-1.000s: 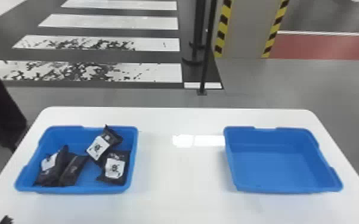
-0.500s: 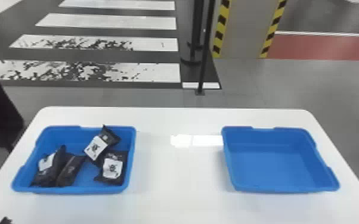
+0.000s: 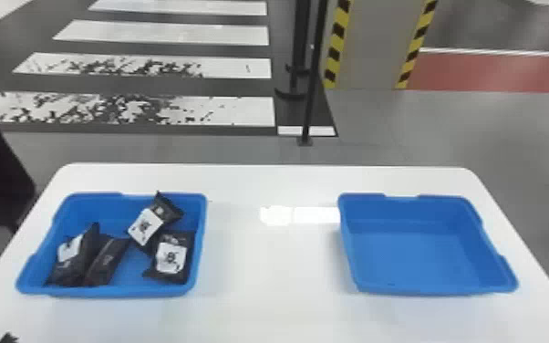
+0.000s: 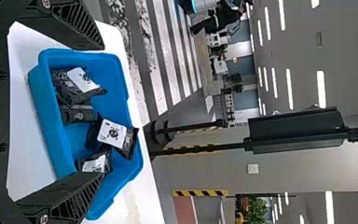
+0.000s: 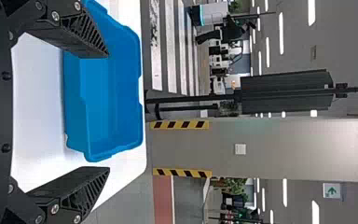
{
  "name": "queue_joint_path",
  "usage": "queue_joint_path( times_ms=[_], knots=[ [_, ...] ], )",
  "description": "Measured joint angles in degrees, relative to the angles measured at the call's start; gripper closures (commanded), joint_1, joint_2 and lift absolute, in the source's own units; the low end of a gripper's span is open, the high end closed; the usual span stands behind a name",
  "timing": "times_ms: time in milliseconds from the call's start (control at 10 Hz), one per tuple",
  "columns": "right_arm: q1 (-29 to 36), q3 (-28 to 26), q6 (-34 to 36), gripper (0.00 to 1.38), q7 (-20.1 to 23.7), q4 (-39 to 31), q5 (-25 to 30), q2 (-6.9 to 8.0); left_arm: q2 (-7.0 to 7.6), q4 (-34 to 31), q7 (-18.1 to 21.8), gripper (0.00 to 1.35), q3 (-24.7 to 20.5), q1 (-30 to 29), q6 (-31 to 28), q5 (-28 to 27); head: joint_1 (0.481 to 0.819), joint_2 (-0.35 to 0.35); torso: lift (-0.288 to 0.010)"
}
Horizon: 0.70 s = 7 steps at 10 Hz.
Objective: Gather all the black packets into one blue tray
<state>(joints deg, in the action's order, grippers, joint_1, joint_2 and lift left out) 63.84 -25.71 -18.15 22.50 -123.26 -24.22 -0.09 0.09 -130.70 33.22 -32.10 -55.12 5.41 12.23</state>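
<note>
At the head view's bottom-left corner, a black tip of my left gripper (image 3: 8, 338) shows, in front of the left blue tray (image 3: 118, 292). In the left wrist view my left gripper (image 4: 100, 111) has its fingers wide apart, with the tray beyond them. Several black packets with white labels lie in that tray: two side by side at its left, one (image 3: 105, 262) plain side up, and two touching at its right, the rear one (image 3: 146, 226) leaning up. The right blue tray (image 3: 415, 260) holds nothing. My right gripper (image 5: 108, 112) stands open, facing that tray.
Both trays rest on a white table (image 3: 273, 283), with a wide strip of tabletop between them. Behind its far edge stands a thin black post (image 3: 311, 91) on the floor. A person's dark-clothed leg is beside the table at the left.
The trays and table have shifted slightly left within the head view. The packets keep their places in the left tray.
</note>
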Motion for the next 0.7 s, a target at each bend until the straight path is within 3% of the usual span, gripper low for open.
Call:
queue_joint_path(
  times_ms=[700],
  knots=[
    [-0.1, 0.1, 0.0, 0.17, 0.1, 0.0, 0.0, 0.00, 0.00, 0.0, 0.0, 0.06, 0.0, 0.0, -0.4, 0.1, 0.695, -0.047, -0.110]
  ],
)
